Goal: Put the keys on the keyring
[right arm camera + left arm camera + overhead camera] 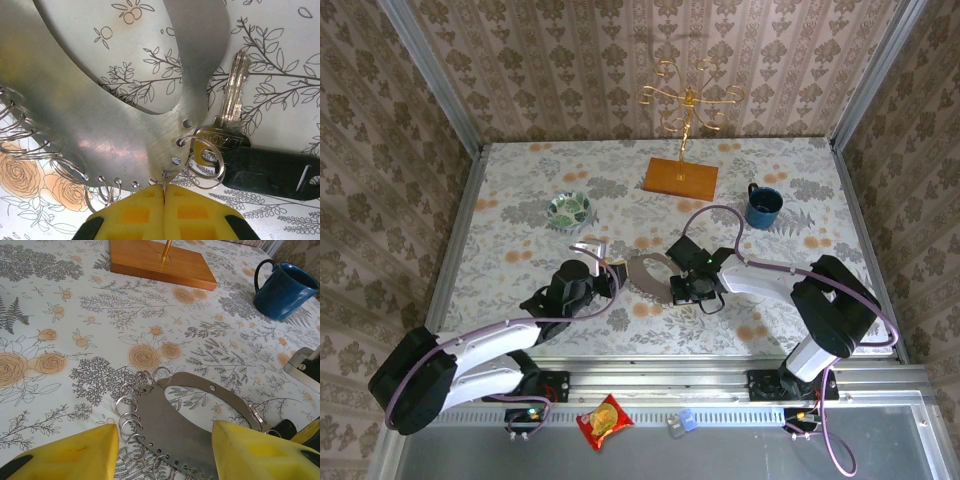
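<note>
The keyring (pixel 645 272) is a flat grey metal loop lying mid-table, with several small split rings (pixel 131 422) along its edge. My left gripper (pixel 166 431) is open, and its yellow fingers (pixel 75 455) stand on either side of the grey plate (pixel 170 425). My right gripper (pixel 164 192) is shut on one small ring at the plate's (pixel 115 125) holed edge. A silver key (pixel 232 95) with a black tag (pixel 265 172) lies flat just to the right. It hangs on a larger split ring (pixel 205 160) hooked in one of the holes. In the top view both grippers (pixel 610 272) (pixel 672 288) flank the loop.
A gold wire stand on a wooden base (pixel 682 178) is at the back, with a blue mug (pixel 763 205) to its right and a patterned bowl (pixel 568 209) to the left. A red snack packet (pixel 605 422) lies on the front rail. Patterned walls close three sides.
</note>
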